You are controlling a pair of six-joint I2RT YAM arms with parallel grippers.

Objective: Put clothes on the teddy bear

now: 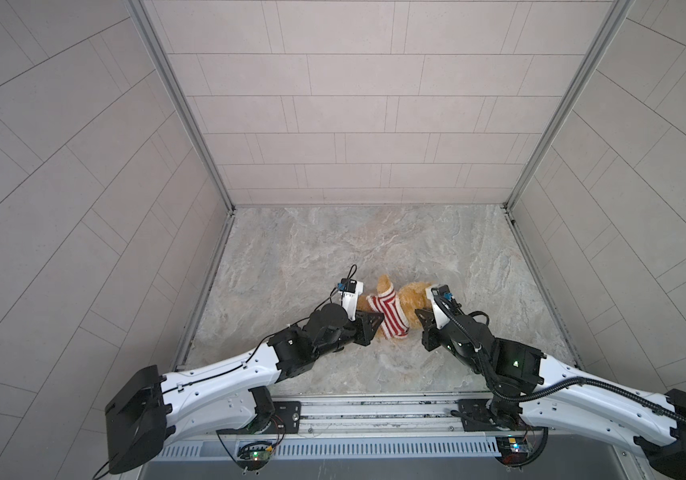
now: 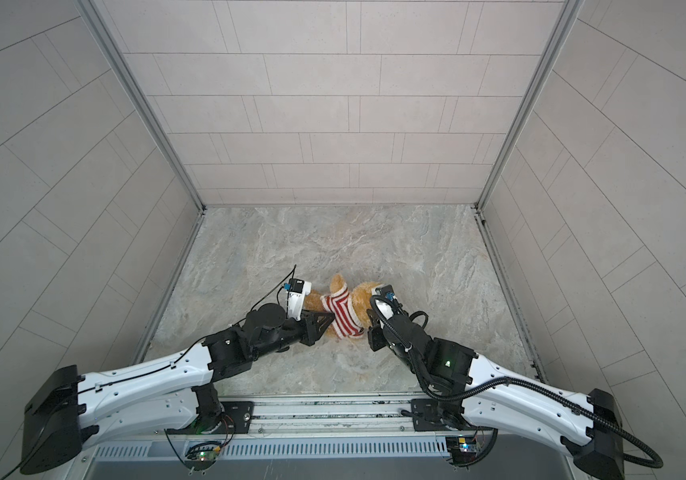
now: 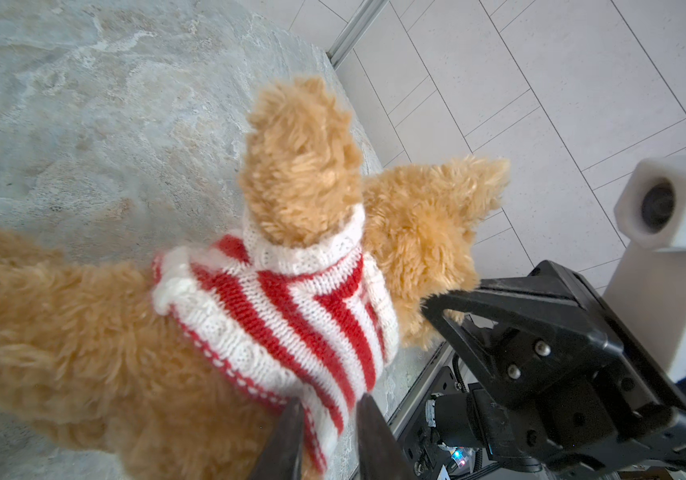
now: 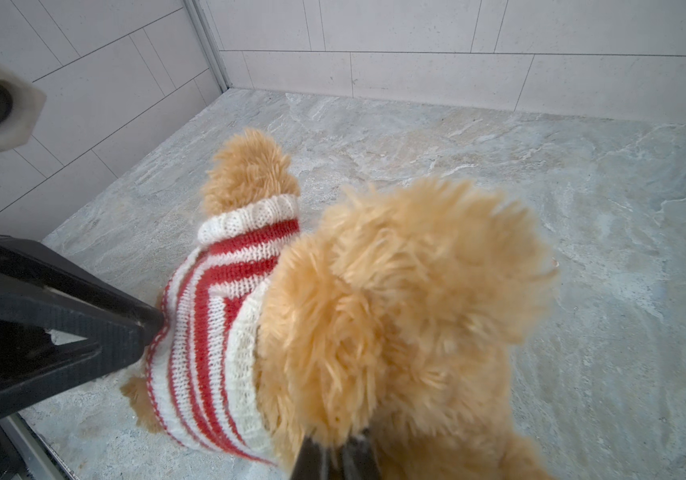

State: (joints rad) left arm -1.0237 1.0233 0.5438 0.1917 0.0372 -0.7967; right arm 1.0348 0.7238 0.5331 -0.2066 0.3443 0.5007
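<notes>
Teddy bear (image 1: 412, 297) was lying on the marbled tabletop (image 1: 333, 249), stretched out between the two claws, with the striped sweater (image 1: 389, 313) on its body. Both top views showed the same thing: head at the right claw's end, legs out past the left one.

So, the left claw (image 3: 331, 401). In its own wrist view the two fingers sat either side of the sweater's bottom hem. There was only a narrow gap between them, and that gap was stuffed with knit. Mostly closed, then, and it looked like it had the hem pinched. From the other wrist view you could see the left claw (image 4: 154, 324) with its tip pressed right into the edge of the striped sweater (image 4: 208, 332).

As for the right claw (image 4: 333, 442), its fingers were practically together, with a tuft of the teddy bear (image 4: 395, 311) head fur caught between them. The head filled the lower middle of that view and was pretty blurry. Seen from the left wrist, the right claw (image 3: 433, 299) had its tip touching the side of the head.

One fuzzy arm poked out of a white sleeve cuff, pointing away from both claws. Couldn't make out the face in any view.
</notes>
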